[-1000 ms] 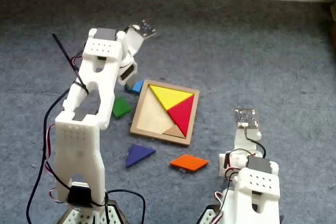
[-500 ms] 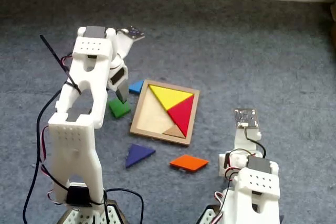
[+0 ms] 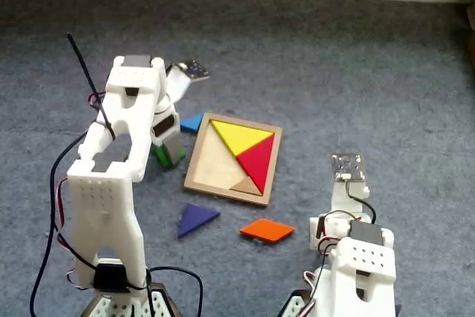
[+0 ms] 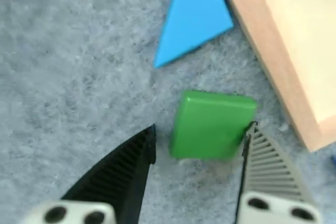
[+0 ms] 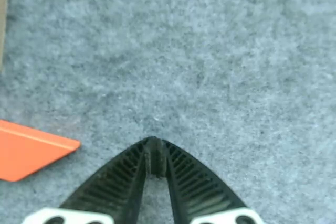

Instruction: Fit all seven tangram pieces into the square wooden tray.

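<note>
Left wrist view: left gripper (image 4: 202,128) spread astride green square (image 4: 211,124), just beside tray (image 4: 265,61) edge. High view: yellow triangle (image 3: 239,139) and red triangle (image 3: 258,159) lie inside tray. Right gripper (image 5: 154,153) pressed together.

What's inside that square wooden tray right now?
A yellow triangle, a red triangle and a small tan triangle lie in the tray; the wood beneath them is hidden.

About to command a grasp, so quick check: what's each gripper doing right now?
Left gripper: open, straddling the green piece.
Right gripper: closed, holding nothing, over the carpet.
</note>
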Motion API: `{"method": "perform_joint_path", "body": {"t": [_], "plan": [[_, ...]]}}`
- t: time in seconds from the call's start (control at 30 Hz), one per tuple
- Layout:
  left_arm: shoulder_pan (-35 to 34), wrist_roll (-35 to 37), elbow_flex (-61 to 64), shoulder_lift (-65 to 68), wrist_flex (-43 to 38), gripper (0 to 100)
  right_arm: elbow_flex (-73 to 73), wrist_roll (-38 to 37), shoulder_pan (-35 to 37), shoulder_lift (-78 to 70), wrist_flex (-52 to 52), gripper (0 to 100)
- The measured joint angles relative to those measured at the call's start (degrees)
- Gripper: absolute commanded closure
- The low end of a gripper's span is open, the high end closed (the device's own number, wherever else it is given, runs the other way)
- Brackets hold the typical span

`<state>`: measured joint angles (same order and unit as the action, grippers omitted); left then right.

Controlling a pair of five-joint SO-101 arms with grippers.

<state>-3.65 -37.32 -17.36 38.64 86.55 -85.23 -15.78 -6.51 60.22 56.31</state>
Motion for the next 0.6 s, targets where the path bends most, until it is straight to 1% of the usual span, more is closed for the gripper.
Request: {"method": "perform_joint_path", "body": {"t": [0.17, 0.4, 0.5, 0.6], "plan": [[0.1, -0.3, 4.3, -1.6, -4.5, 74, 0.0, 0.0, 0.0, 0.0, 0.0, 99.4], [0.2, -0.3, 4.7, -1.8, -5.2, 92, 0.0, 0.0, 0.0, 0.0, 0.0, 99.4], [0.7, -0.3, 5.2, -2.4, -4.9, 93, 0.0, 0.0, 0.0, 0.0, 0.0, 99.4], [1.3, -0.4, 3.7, -2.6, -1.2, 93, 0.0, 0.0, 0.0, 0.0, 0.0, 99.4]]}}
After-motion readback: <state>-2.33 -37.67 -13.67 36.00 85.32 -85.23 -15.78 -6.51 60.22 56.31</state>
